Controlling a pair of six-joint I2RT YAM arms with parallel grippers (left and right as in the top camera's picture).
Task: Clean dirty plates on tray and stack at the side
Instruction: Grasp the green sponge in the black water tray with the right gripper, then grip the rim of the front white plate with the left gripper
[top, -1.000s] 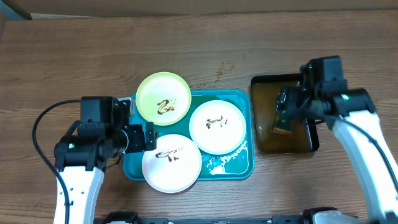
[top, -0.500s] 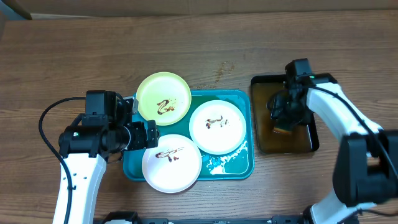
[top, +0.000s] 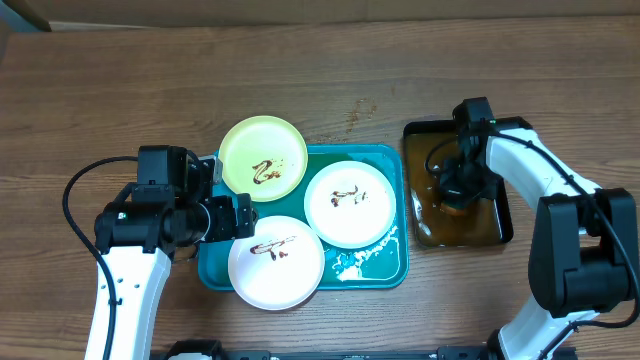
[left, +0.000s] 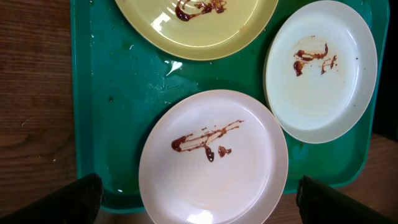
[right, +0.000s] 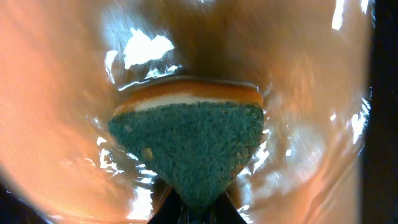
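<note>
Three sauce-smeared plates lie on the teal tray (top: 375, 265): a lime-green one (top: 262, 158) at the back left, a white one (top: 349, 203) at the right and a white one (top: 276, 262) at the front. My left gripper (top: 232, 218) hovers at the tray's left side, wide open. In the left wrist view its fingers (left: 84, 199) straddle the front white plate (left: 213, 158) without touching it. My right gripper (top: 458, 190) is down in the black tray, shut on a blue-green sponge (right: 189, 146) that sits in brown water.
The black tray (top: 490, 225) of brownish water stands right of the teal tray. Water drops and foam streak the teal tray's front right corner (top: 355, 262). Crumbs (top: 360, 108) lie on the bare wooden table behind the trays.
My right gripper has dropped into the black tray and closed on the sponge. The left arm has shifted only slightly and stays open.
</note>
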